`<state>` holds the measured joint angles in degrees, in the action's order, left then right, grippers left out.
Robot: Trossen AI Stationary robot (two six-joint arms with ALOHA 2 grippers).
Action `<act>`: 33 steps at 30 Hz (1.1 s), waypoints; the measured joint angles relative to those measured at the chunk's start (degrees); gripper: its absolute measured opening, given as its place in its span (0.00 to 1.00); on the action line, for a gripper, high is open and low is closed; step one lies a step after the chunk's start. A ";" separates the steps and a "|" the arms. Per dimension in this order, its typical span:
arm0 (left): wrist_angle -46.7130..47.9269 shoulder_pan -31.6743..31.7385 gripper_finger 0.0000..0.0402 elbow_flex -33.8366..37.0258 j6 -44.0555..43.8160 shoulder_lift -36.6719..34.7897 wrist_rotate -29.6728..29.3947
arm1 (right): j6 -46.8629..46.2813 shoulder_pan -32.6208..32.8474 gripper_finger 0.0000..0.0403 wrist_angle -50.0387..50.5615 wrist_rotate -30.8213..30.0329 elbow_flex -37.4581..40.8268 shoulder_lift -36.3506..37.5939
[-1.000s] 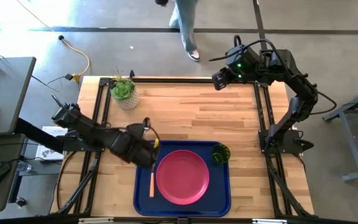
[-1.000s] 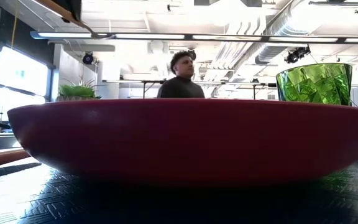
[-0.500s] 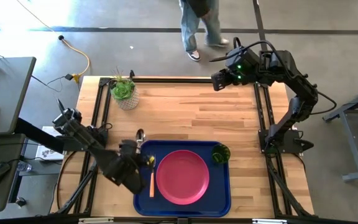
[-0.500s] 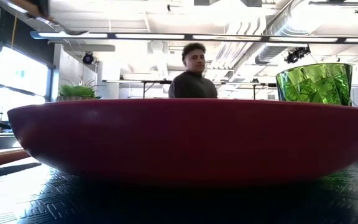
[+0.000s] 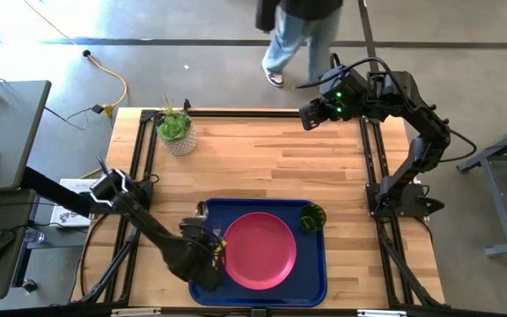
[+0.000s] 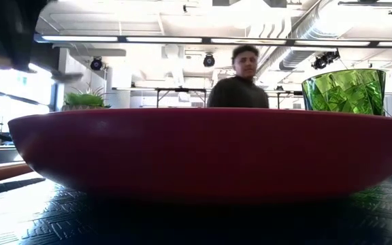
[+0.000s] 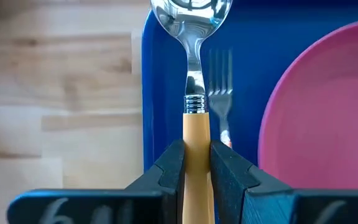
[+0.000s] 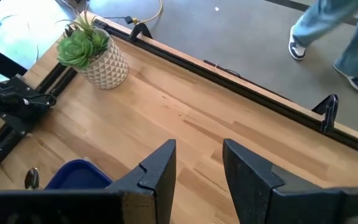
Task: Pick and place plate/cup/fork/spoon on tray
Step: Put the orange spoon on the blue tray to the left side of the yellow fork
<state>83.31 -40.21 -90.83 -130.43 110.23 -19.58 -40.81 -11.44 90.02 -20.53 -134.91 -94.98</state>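
No readable writing or brand marks anywhere; pale marks on the left wrist camera's own housing are too blurred to make out. Left gripper (image 7: 196, 163) is clamped on the spoon (image 7: 193, 74), fingers (image 7: 169, 168) pinching the orange-yellow handle on both sides, silver bowl sticking out ahead of the fingertips, over the left edge of the tray (image 5: 315, 280). In the high view the left gripper (image 5: 209, 257) sits at the tray's left side, just beside the plate (image 5: 259, 250); only the spoon's handle is hidden under the arm there. Fork (image 7: 220, 87) lies on the tray floor just beside the spoon's neck, between spoon and plate (image 7: 328, 118), tines pointing the same way as the spoon bowl; cannot tell if spoon touches the tray. Plate is flat in the middle of the tray, cup (image 5: 312, 217) upright in the tray's far right corner, near the plate's rim. Low view: plate (image 6: 209, 153) fills the frame, cup (image 6: 344, 92) behind it to the right, an orange handle (image 6: 2, 172) low at left, can't tell which utensil. Right gripper (image 8: 199, 163) waits at the table's far right corner, fingers apart, holding nothing, well apart from the tray. Succulent in pale pot (image 5: 176, 130) at the far left of the table. A person (image 5: 296, 35) walks on the floor beyond the table.
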 joint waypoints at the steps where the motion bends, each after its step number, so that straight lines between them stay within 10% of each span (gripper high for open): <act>1: -0.62 0.17 0.11 0.01 -0.01 0.85 0.92 | 0.39 0.21 0.31 0.00 -0.04 0.00 0.00; 33: -11.56 0.29 0.11 -0.02 0.00 10.93 10.66 | 0.78 6.36 0.31 0.00 -0.94 0.00 0.02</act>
<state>71.74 -39.92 -90.85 -130.43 121.16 -8.93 -40.03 -5.08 90.02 -21.47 -134.91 -94.96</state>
